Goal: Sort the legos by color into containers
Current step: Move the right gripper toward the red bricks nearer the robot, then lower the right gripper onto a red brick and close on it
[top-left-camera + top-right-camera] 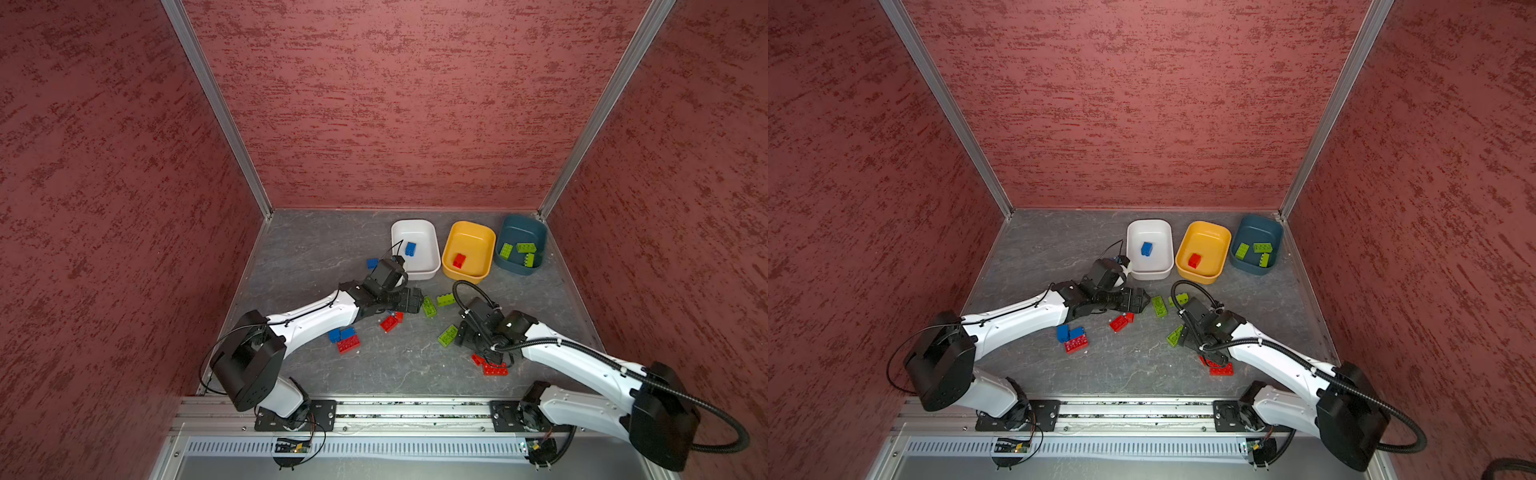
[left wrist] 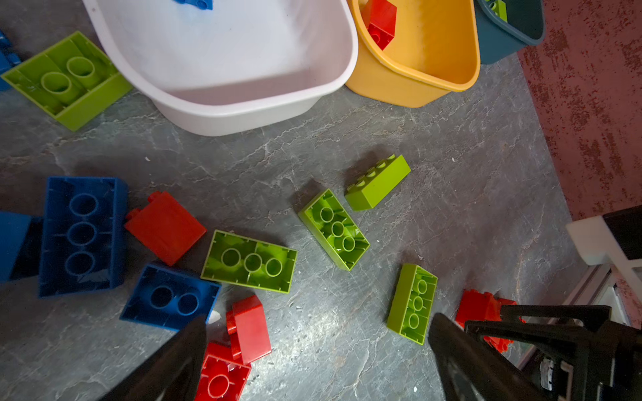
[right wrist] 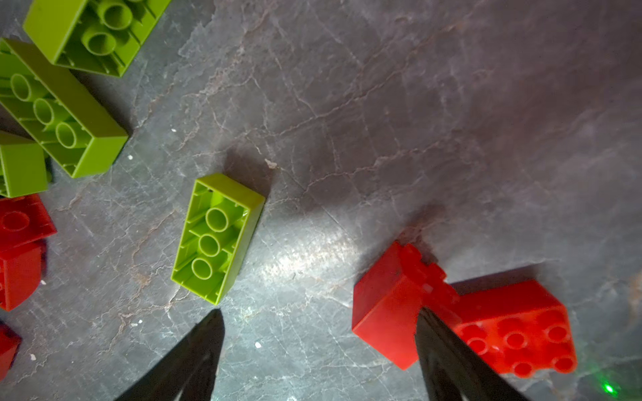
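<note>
Red textured walls point(image 1: 395, 104) close in a grey marbled table point(image 1: 316, 249). Two white-and-black arms reach inward from the bottom rail, the left arm point(image 1: 311, 318) from the lower left and the right arm point(image 1: 582, 361) from the lower right of both top views.

Three containers stand in a row along the table's far edge, right of centre. A white tub point(image 1: 424, 232) holds one blue brick point(image 1: 410, 248), and a yellow-orange tub point(image 1: 473, 241) holds one red brick point(image 1: 459, 260). A teal tub point(image 1: 523, 230) in the corner holds three green bricks point(image 1: 525, 248).

The left gripper point(image 2: 318, 321) hovers at mid-frame just below the white tub, jaws wide apart with nothing between them. The right gripper point(image 3: 318, 310), low over the table right of centre, also has its jaws apart over bare table. One finger point(image 3: 451, 354) overlaps two red bricks point(image 3: 514, 326) at the lower right of the right wrist view; whether it touches them cannot be told.

Loose legos point(image 1: 429, 306) lie scattered between the arms. An upturned green brick point(image 3: 217, 237) sits just beyond the right gripper's tips, a blue-and-red cluster point(image 1: 344, 338) lies under the left arm, and a lone blue brick point(image 1: 372, 263) rests just left of the white tub.
</note>
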